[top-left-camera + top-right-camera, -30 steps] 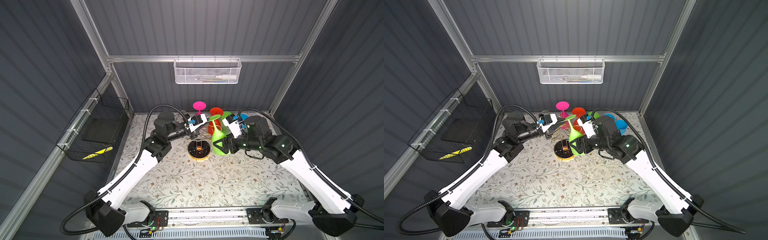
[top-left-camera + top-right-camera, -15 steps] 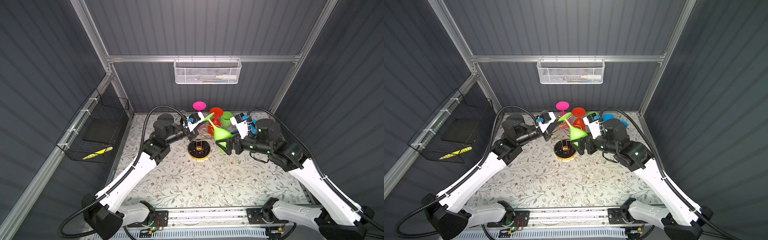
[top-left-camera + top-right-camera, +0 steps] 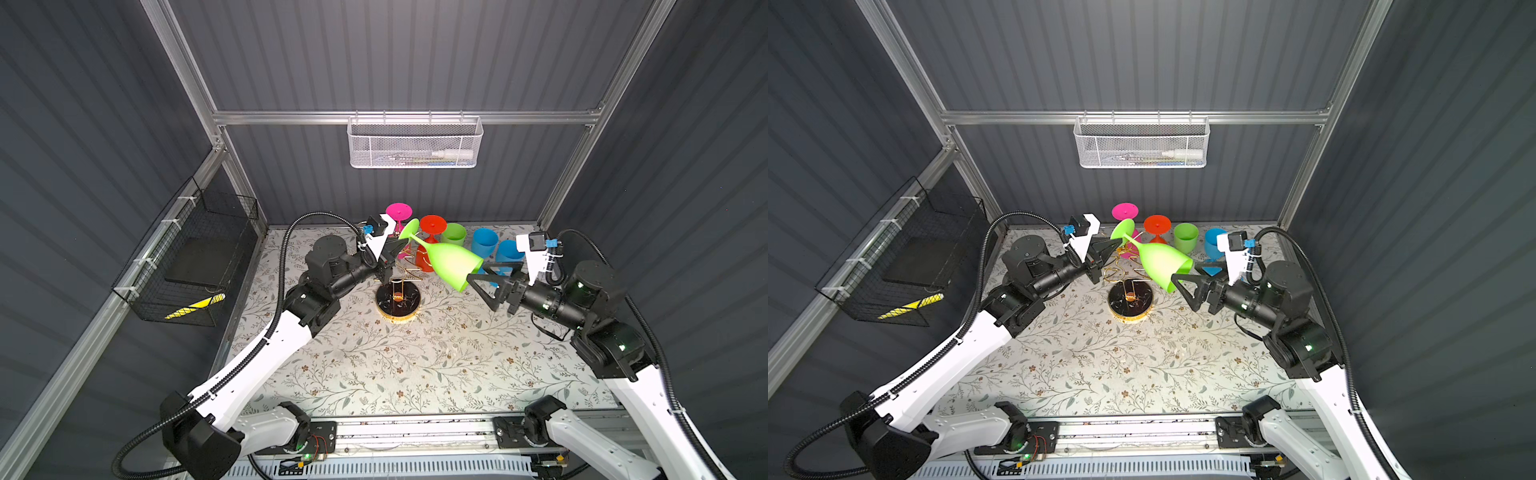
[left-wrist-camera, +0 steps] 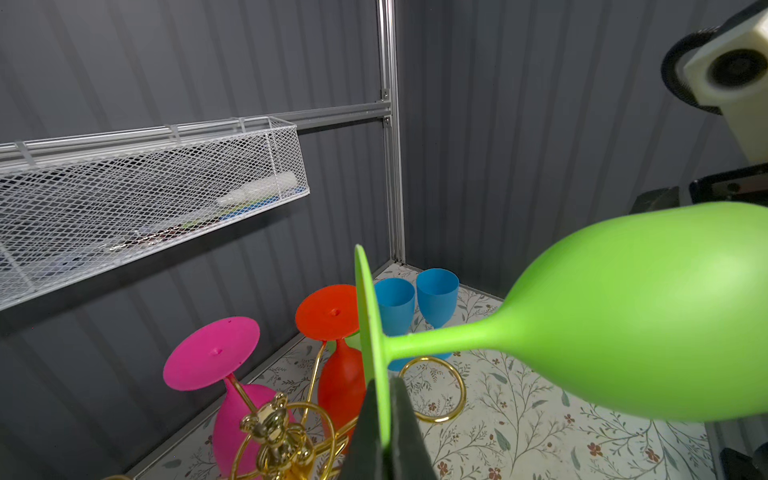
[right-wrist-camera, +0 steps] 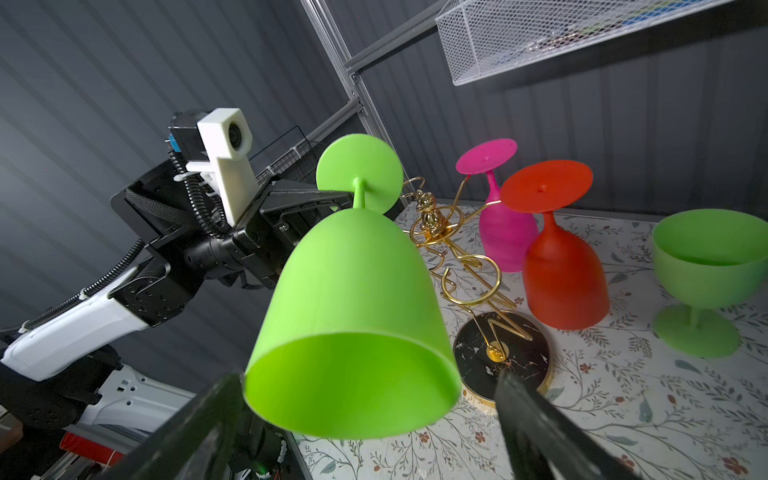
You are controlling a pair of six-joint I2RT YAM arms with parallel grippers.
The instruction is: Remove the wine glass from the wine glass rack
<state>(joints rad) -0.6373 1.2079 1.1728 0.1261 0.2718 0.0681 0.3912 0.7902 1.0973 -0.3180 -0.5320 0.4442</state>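
Observation:
The lime-green wine glass (image 3: 451, 262) (image 3: 1160, 259) hangs tilted in the air above the wine glass rack (image 3: 405, 270), foot to the left and bowl mouth to the right. My left gripper (image 3: 400, 245) (image 4: 384, 399) is shut on the rim of the glass's foot. In the left wrist view the stem (image 4: 436, 336) passes above an empty gold loop (image 4: 432, 386) without touching it. My right gripper (image 3: 482, 291) (image 5: 368, 380) stands open, its fingers on either side of the bowl's rim (image 5: 353, 399). The rack's black base (image 3: 1130, 300) (image 5: 503, 357) sits below.
A pink glass (image 5: 503, 232) and a red glass (image 5: 561, 286) are upside down at the rack's arms. A green goblet (image 3: 454, 235) and two blue cups (image 3: 484, 243) stand along the back wall. A white mesh basket (image 3: 415, 143) hangs above and a black wire basket (image 3: 195, 257) on the left wall.
The right gripper has let go of the bowl, opened wide and drawn back to the right. The glass has tipped further over. The left gripper has kept its hold on the foot.

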